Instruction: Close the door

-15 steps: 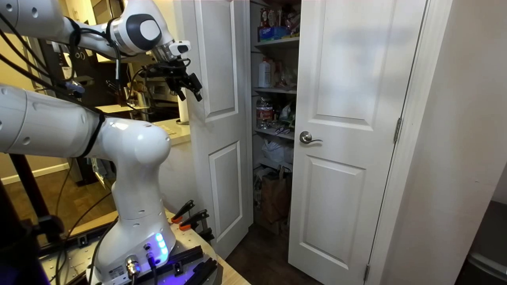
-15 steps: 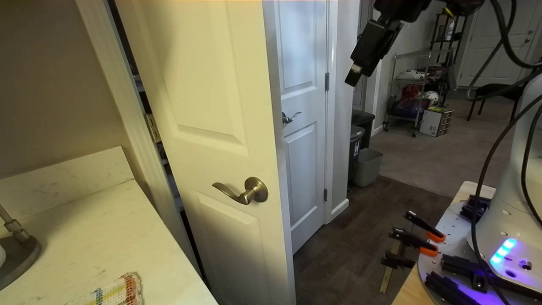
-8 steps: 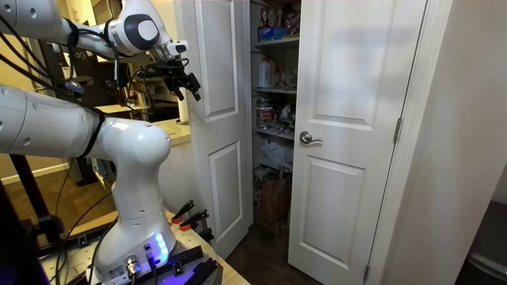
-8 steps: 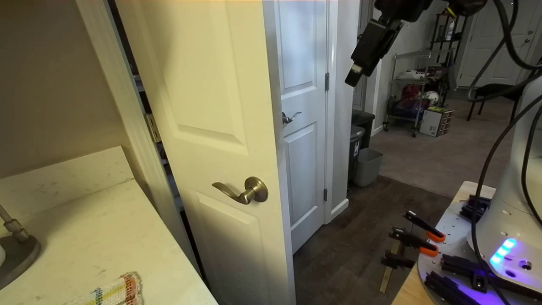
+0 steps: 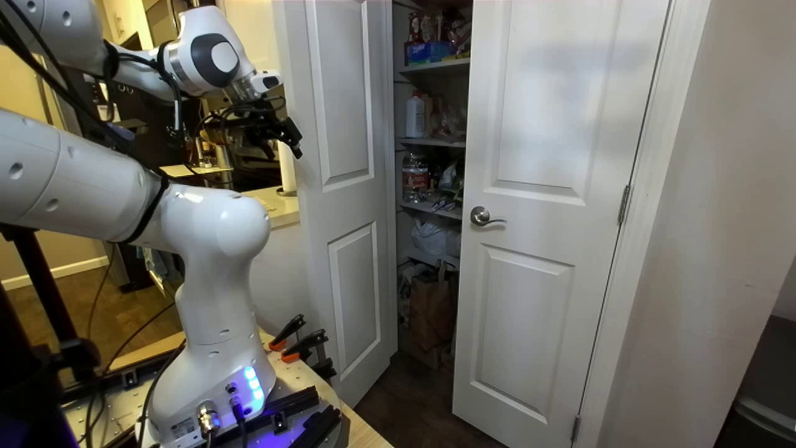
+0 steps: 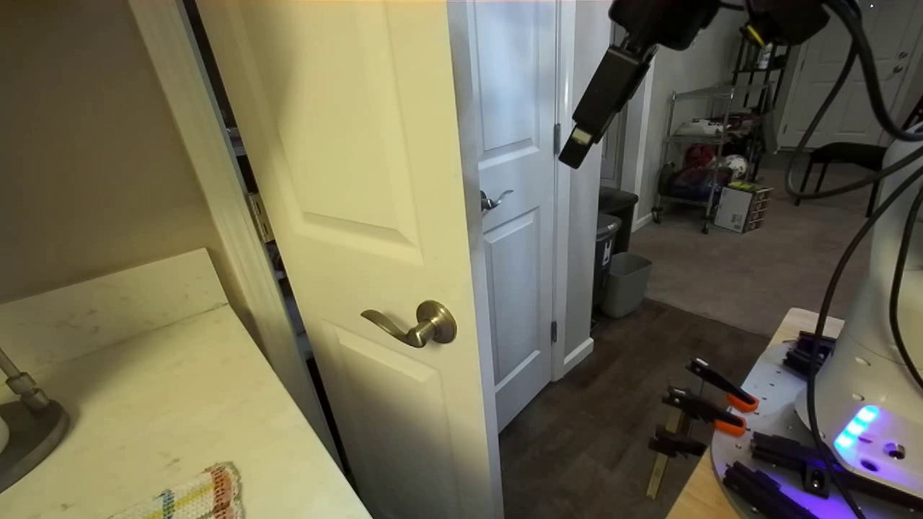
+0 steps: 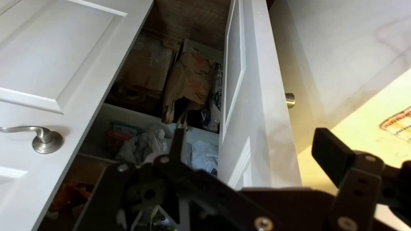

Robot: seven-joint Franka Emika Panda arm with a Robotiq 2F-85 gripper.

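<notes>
The door is the white panelled leaf that stands open, in the middle of an exterior view [image 6: 353, 144] and at left in an exterior view [image 5: 339, 124]. Its silver handle is a lever [image 6: 435, 322] near the right edge; only its end [image 7: 290, 100] shows in the wrist view. My gripper [image 7: 252, 146] is open and empty. In the wrist view the door's free edge [image 7: 273, 128] shows in the gap between the spread fingers, farther off. In an exterior view the gripper [image 6: 575, 148] is to the right of that edge, apart from it.
The matching leaf [image 5: 535, 218] also stands ajar, lever [image 5: 481, 216] near its left edge. Closet shelves [image 5: 432, 142] with goods lie between the leaves. A counter [image 6: 130, 389] with a cloth [image 6: 205, 497] is beside the door. Clamps [image 6: 699, 404] stick out from the robot's table.
My gripper has moved left in both exterior views, and a little lower and closer to the door's free edge in one of them. The door has not moved.
</notes>
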